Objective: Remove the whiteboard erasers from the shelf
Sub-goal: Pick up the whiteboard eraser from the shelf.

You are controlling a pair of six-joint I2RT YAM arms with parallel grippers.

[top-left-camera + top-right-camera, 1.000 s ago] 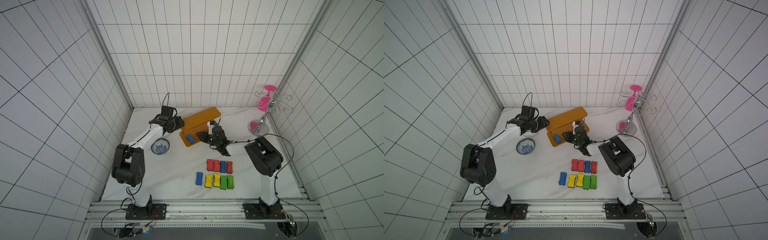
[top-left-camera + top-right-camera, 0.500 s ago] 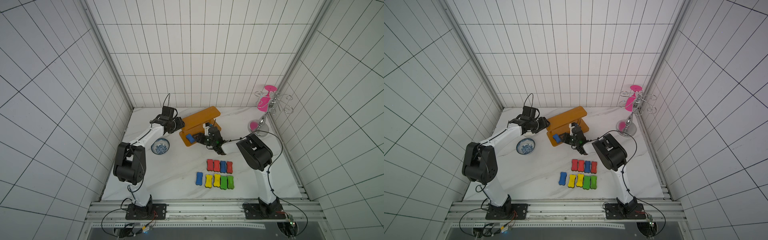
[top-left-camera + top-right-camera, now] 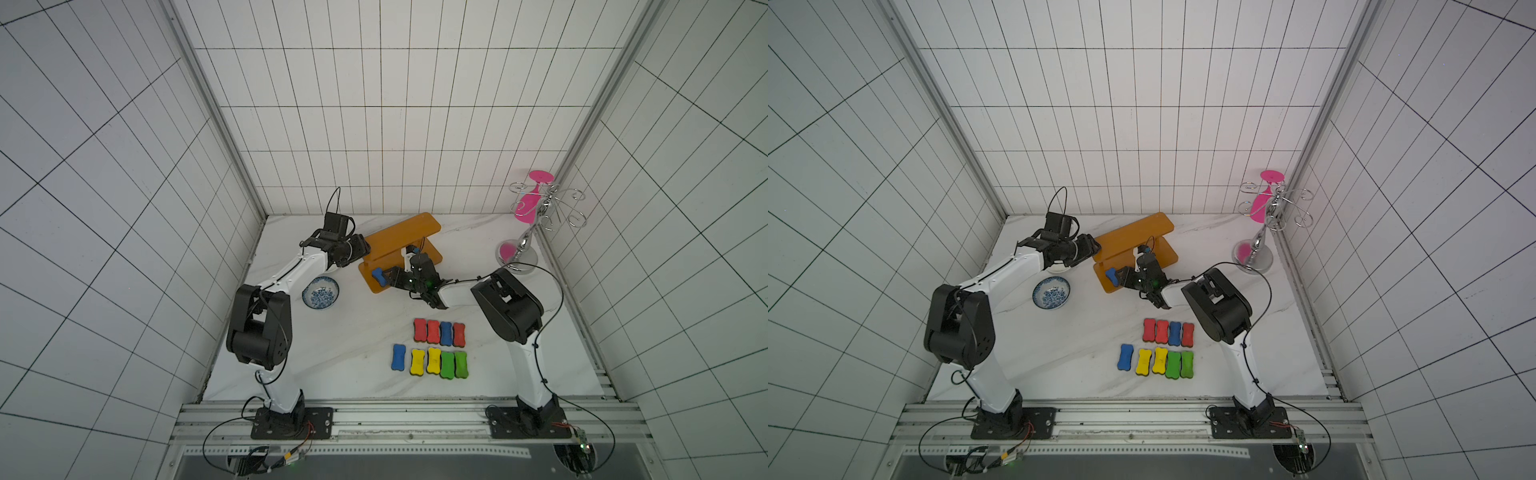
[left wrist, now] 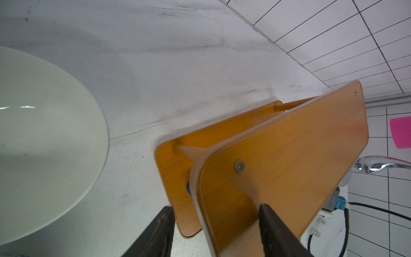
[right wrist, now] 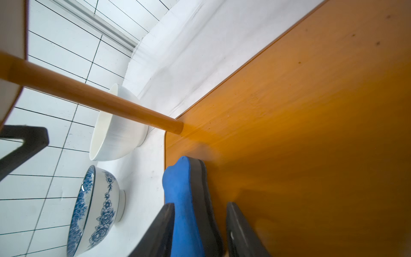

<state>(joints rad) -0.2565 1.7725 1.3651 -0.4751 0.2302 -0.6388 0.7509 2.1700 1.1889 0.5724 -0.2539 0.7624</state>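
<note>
In both top views the shelf (image 3: 401, 239) sits at upper centre of the table (image 3: 332, 353). One eraser (image 3: 378, 276) on its lower board, at the lower-left end. Left of the shelf, apart from it, a bowl (image 3: 320, 293); second bowl (image 5: 115, 126) just above it, nearer the back wall. At far right, rack (image 3: 528, 264). Below the shelf, nine erasers (image 3: 433, 360) in two rows: four above five.
</note>
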